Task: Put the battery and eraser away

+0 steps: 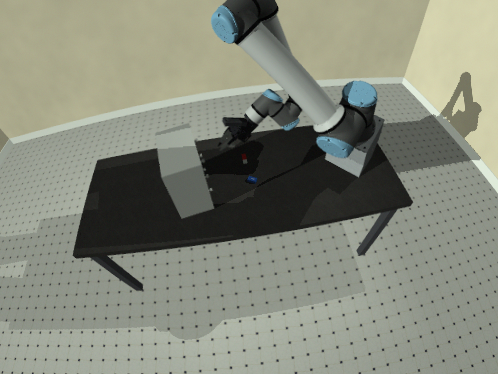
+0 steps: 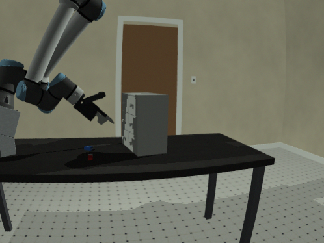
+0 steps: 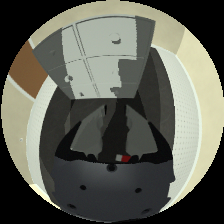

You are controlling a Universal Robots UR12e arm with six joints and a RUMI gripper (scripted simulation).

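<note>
Exterior view: pincer, nearly pressed together and empty, hangs above battery and eraser on table.

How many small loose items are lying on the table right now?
2: a red-and-white item under the gripper, and a blue item nearer the table's front. The chest may hide others.
</note>
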